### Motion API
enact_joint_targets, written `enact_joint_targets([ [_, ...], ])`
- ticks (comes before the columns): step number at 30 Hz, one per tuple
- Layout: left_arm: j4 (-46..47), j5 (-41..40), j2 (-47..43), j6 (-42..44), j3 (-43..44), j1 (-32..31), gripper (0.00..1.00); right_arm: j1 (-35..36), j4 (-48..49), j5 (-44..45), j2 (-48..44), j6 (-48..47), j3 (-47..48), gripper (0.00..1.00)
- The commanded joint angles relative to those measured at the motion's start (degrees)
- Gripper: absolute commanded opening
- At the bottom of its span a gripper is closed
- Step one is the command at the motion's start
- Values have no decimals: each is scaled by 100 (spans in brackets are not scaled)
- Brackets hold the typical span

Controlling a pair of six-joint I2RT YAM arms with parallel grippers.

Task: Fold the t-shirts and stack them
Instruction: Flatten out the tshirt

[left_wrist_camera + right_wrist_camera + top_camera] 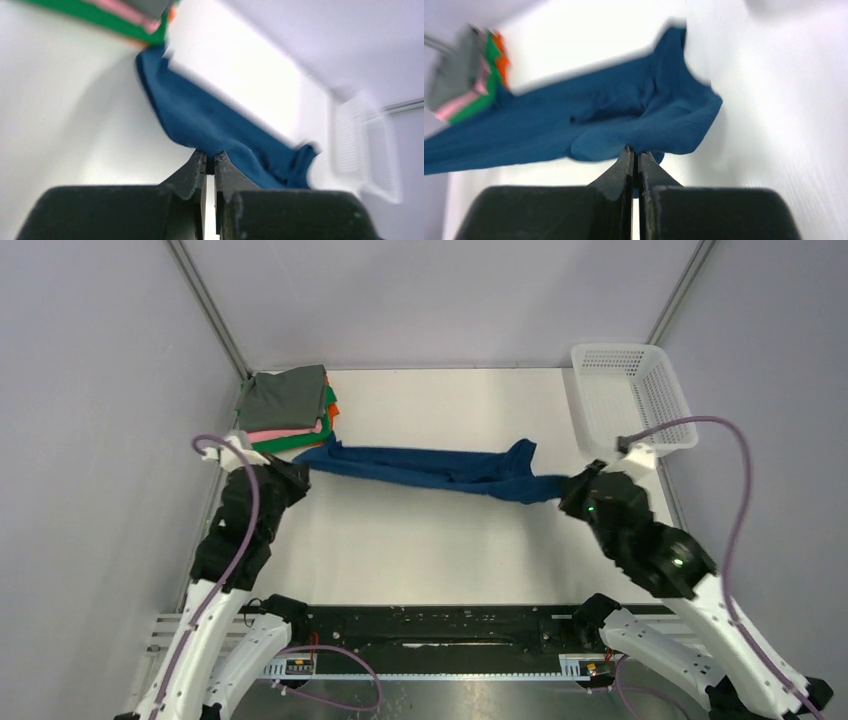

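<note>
Left gripper and right gripper: we see both clenched on opposite ends of the dark blue cotton t-shirt, stretched across the white table, touching the far-left stack of folded t-shirts.

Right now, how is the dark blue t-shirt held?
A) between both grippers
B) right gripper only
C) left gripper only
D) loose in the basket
A: the left gripper and right gripper are each shut on one end of the dark blue t-shirt.
</note>
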Motion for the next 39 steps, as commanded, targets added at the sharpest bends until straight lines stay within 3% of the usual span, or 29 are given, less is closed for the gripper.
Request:
enact_joint_targets([
  [1, 242, 44, -380, 156, 1178, 17, 0, 33, -118, 1228, -338, -873, 1334, 0],
  [8, 303, 334, -550, 505, 2688, 17, 0, 36, -168, 782, -415, -1736, 3110, 0],
  [15, -20, 1190, -439, 744, 4245, 17, 0, 30, -810, -870, 3, -2263, 5169, 0],
  [26, -374, 2010, -539, 764, 5642, 19, 0, 26, -1926, -2333, 743, -2518, 7922, 0],
  [33, -376, 1964, -385, 721, 5465, 27, 0, 30, -1914, -1820, 1051, -2799, 8110, 0],
  [39, -344, 1207, 305, 886, 5010, 31, 0, 32, -1090, 393, 1389, -3583, 7114, 0],
])
